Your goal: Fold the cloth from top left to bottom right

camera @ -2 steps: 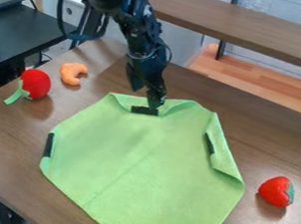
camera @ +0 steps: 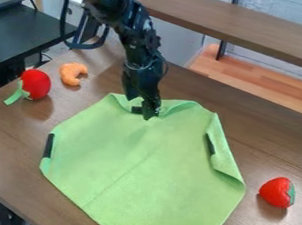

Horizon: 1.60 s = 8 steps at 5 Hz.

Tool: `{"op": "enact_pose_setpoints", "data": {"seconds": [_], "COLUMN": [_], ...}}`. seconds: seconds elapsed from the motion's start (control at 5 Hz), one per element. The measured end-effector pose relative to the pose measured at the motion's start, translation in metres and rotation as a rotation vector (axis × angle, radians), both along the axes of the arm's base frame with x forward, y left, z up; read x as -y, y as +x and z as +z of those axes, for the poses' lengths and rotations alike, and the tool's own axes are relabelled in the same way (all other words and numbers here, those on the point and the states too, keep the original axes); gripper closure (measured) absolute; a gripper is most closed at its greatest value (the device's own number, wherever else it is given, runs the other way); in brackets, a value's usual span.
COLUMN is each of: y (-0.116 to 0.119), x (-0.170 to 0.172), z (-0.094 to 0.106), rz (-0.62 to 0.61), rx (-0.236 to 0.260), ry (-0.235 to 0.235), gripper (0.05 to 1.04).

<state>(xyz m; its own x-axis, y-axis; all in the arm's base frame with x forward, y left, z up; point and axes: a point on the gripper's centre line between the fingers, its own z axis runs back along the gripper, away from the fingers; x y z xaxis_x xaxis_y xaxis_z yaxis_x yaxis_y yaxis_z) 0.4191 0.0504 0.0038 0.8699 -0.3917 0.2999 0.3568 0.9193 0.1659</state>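
My gripper [camera: 143, 114] hangs at the top edge of the green cloth [camera: 145, 166], over the folded-in flap there and partly in front of a black patch [camera: 136, 110]. Whether it touches the cloth I cannot tell. The cloth lies spread on the brown table, with its top edge turned inward and its right edge folded over in a long flap. More black patches sit at its left edge, on the right flap and at the bottom.
At the upper left lie a red toy vegetable [camera: 35, 84] with a green stem and an orange shrimp-like toy [camera: 72, 73]. A toy strawberry [camera: 278, 192] rests right of the cloth on the table [camera: 4, 135].
The gripper has shifted slightly left and down in the view, now covering part of the top black patch. The cloth looks the same.
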Motion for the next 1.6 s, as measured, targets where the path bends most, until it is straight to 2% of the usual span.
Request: {"op": "enact_pose_setpoints", "data": {"seconds": [0.2,0.4,0.8,1.2,1.4,1.6], "y": [-0.004,-0.003,0.004,0.019,0.021,0.025], "x": [0.001,0.0,0.001,-0.001,-0.001,0.001], "z": [-0.01,-0.011,-0.009,-0.011,-0.016,-0.021], "rz": [-0.017,-0.036,-0.037,-0.01,-0.015,-0.023], "rx": [-0.037,-0.04,-0.032,-0.053,-0.071,-0.104], "ry": [0.036,0.082,0.111,0.115,0.111,0.1], "gripper": [0.083,0.083,0.083,0.083,0.128,0.441]}}
